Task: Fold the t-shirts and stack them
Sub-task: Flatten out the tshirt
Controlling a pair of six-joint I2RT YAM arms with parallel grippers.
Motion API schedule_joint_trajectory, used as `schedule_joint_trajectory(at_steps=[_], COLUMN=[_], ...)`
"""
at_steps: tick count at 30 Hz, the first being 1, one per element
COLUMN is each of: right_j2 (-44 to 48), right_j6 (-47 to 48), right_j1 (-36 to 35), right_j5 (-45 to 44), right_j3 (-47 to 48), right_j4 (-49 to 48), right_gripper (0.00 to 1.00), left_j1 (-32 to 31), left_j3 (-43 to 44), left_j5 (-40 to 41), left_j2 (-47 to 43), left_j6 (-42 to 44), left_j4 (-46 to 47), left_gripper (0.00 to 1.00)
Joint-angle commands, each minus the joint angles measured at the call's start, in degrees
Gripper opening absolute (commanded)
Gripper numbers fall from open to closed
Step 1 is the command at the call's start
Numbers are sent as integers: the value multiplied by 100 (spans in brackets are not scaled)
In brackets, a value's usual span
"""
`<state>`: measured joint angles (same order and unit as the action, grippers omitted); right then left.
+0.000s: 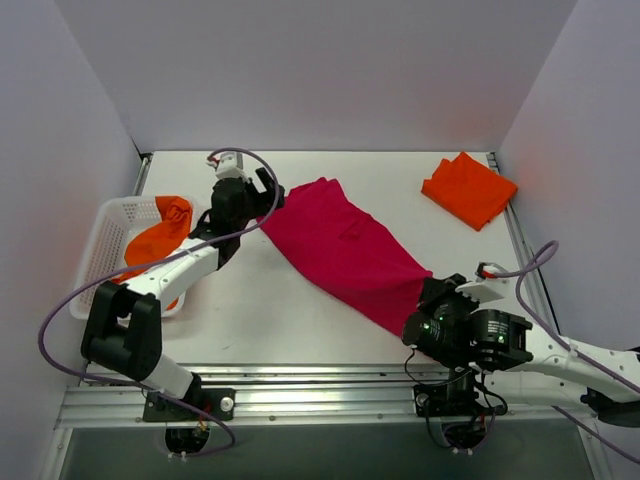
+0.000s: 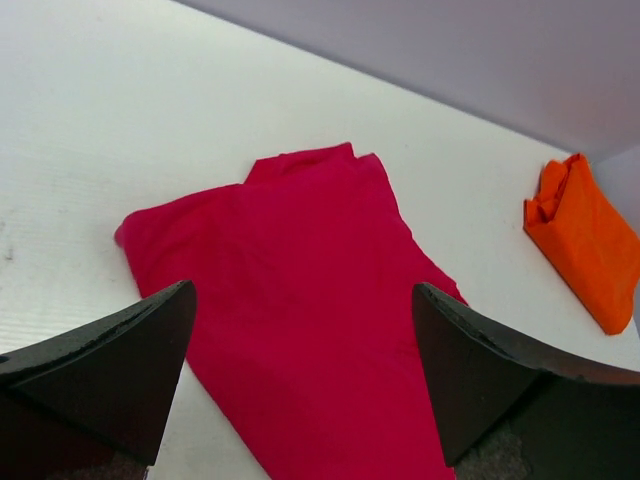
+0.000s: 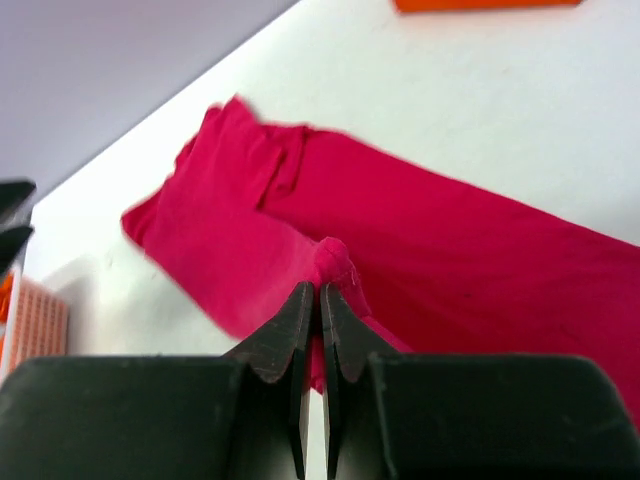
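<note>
Crimson t-shirt (image 1: 340, 245): lies on the white table (image 1: 250, 310), drawn out in a long diagonal band from far left to near right; broad and fairly flat at the far end, tapering to a bunch at the near end; unfolded as yet

Why it lies so: the taper runs straight to the one pinched point, so the cloth appears to be pulled taut from there; probably it is being straightened before the first fold

Right gripper (image 1: 428, 288): fingers pressed together on a small puckered lump of the crimson cloth at the shirt's near-right end; the wrist view shows the pucker right at the fingertips

Left gripper (image 1: 268, 192): jaws spread wide with nothing between them; it hangs above the shirt's far-left end; from there it could drop onto that edge to hold it against the pull, though that is only a guess

Folded orange t-shirt (image 1: 468, 188): a neat flat packet in the far-right corner, well apart from the crimson one; likely the start of the stack

White plastic mesh basket (image 1: 100, 240): sits at the table's left edge, just beside the left arm; it holds a crumpled orange t-shirt (image 1: 160, 235) heaped against its right wall; whether more cloth lies beneath cannot be told

Progress: one shirt folded, one in hand, at least one waiting in the basket
</note>
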<state>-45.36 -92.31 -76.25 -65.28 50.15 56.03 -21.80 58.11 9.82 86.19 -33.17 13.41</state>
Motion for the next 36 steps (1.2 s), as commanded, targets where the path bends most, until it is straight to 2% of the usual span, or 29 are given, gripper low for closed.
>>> schedule_joint_trajectory(at_steps=[1, 4, 7, 8, 11, 14, 15, 17, 18, 20, 22, 26, 32, 36], right_j2=[116, -216, -708, -841, -1176, -1185, -1116, -1010, -905, -799, -702, -667, -728, -763], right_j6=[-702, -141, 134, 74, -164, -164, -147, -77, 80, 283, 573, 837, 873, 952], right_j1=[390, 646, 734, 734, 734, 699, 708, 725, 743, 787, 865, 936, 945, 963], right_j5=[-933, -1083, -1145, -1171, -1207, -1189, -1189, -1198, -1215, -1233, -1259, -1233, -1181, -1154], right_j3=[39, 109, 240, 293, 425, 390, 364, 294, 267, 223, 206, 171, 109, 56], right_j4=[990, 516, 189, 215, 505, 488, 488, 401, 339, 190, 75, -136, -224, -338], right_gripper=[0, 0, 0, 0, 0, 0, 0, 0, 0, 0, 0, 0, 0, 0], left_j1=[-333, -483, -492, -492, -483, -369, -334, -281, -263, -254, -254, -254, -228, -210], left_j3=[551, 1130, 2719, 3637, 4698, 5516, 6023, 6701, 7418, 7951, 8094, 7690, 8400, 8419], left_j5=[160, -59, -463, -560, -552, -709, -919, -1139, -1210, -1430, -1780, -2298, -3125, -3469], left_j2=[441, 1248, 2513, 3160, 4112, 4789, 5002, 5661, 5889, 6417, 6568, 6533, 7069, 7192], left_j6=[100, 328, 574, 679, 829, 873, 882, 926, 926, 944, 926, 909, 935, 873], left_j4=[39, -110, -969, -1476, -1964, -2035, -2122, -2664, -2868, -3185, -3047, -2003, -1834, -1438], left_gripper=[97, 94, 94, 94, 94, 94, 94, 94, 94, 94, 94, 94, 94, 94])
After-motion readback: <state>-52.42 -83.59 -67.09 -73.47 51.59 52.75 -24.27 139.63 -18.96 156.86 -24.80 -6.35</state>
